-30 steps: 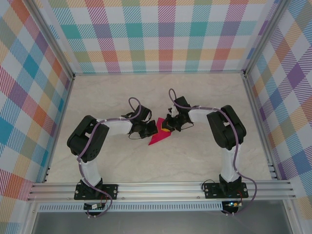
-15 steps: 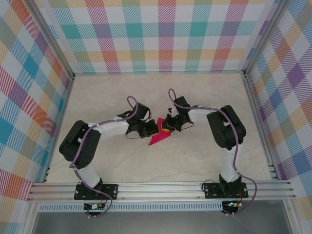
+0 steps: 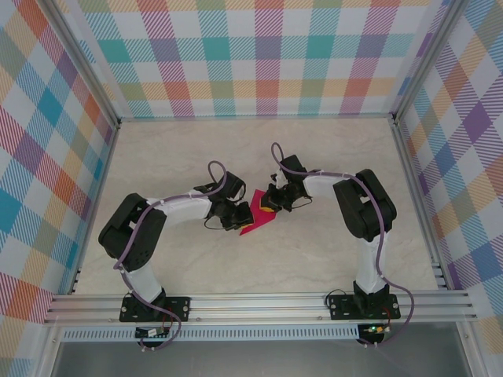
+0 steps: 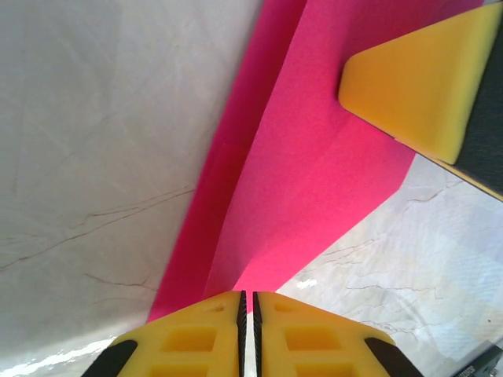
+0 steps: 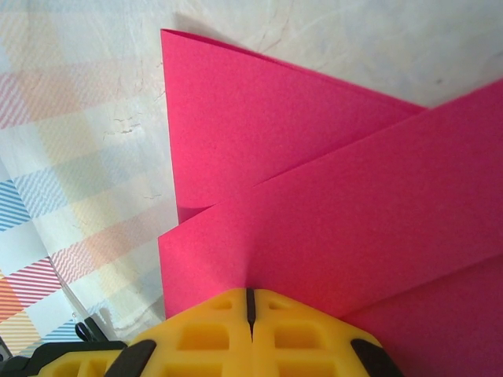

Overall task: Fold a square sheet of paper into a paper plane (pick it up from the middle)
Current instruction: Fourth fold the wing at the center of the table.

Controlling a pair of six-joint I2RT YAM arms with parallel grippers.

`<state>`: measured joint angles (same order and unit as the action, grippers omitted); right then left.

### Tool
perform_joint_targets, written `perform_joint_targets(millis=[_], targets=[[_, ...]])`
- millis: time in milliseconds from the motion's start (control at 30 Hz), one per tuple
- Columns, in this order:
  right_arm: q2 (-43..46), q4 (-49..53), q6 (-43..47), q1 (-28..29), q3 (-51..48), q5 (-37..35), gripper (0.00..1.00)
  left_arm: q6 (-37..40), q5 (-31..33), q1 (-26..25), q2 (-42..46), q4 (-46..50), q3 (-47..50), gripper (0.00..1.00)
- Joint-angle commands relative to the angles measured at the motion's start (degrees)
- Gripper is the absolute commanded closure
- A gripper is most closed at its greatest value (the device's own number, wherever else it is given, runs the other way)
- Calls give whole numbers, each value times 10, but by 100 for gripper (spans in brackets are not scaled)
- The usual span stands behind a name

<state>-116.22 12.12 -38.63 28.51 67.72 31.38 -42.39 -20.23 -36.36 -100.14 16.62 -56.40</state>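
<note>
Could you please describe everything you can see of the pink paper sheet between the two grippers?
The pink paper sheet is thin, matte magenta and partly folded: sharp creases and overlapping flaps make an elongated, straight-edged shape. It sits diagonally over the middle of the marble-look table; whether it touches the tabletop cannot be told. The left gripper is slightly open above its narrow end, and the right gripper is closed on an edge farther along.

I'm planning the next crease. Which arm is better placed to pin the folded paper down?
Probably the right: the right gripper, shut, bears on the folded pink paper's broad overlapping layers, while the left gripper sits at just its narrow end.
</note>
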Motion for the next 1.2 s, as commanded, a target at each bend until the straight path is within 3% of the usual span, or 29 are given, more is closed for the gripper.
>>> perform_joint_targets(millis=[0,533,833,1000,1167], targets=[[-38,56,10,2,-10,-56,96,0,15,-4,-13,25,7,87],[-43,60,10,2,-8,-59,96,4,43,-4,-16,45,13,87],[-42,61,10,2,-7,-60,96,2,28,-4,-11,41,16,87],[-42,61,10,2,-7,-61,96,-16,-13,-4,22,-2,17,87],[-43,62,10,2,-7,-61,96,-17,-3,-6,38,11,22,86]])
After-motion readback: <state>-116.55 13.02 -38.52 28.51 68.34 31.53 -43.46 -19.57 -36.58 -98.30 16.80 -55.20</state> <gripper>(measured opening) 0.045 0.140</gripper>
